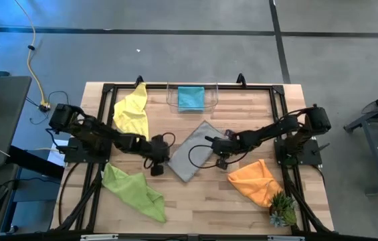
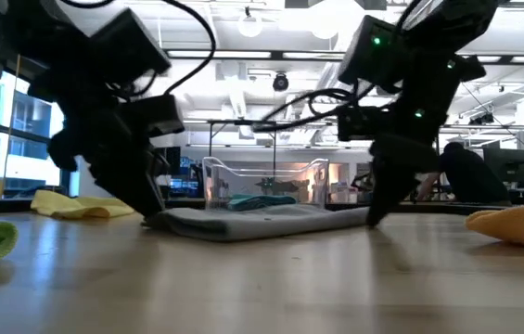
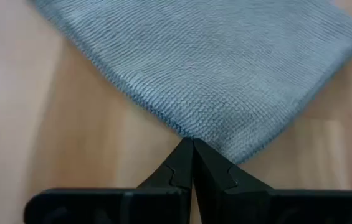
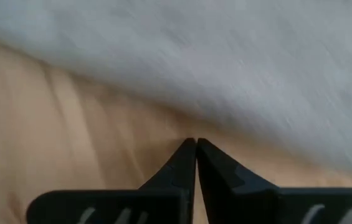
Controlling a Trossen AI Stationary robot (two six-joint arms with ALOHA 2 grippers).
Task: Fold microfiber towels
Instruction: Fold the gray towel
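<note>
high view, grey towel (image 1: pixel 194 151) folded flat mid-table, left end effector (image 1: pixel 167 155) and right end effector (image 1: pixel 210 140) both closed on the towel

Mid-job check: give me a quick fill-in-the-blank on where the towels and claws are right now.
1. The towel lying between the two claws is ____ in colour.
2. The teal blue towel lies inside the clear plastic ____.
3. The left claw has its jaws ____, its tip at the grey towel edge.
4. The small green plant stands beside the ____ towel.

Missing words: grey; bin; shut; orange
</note>
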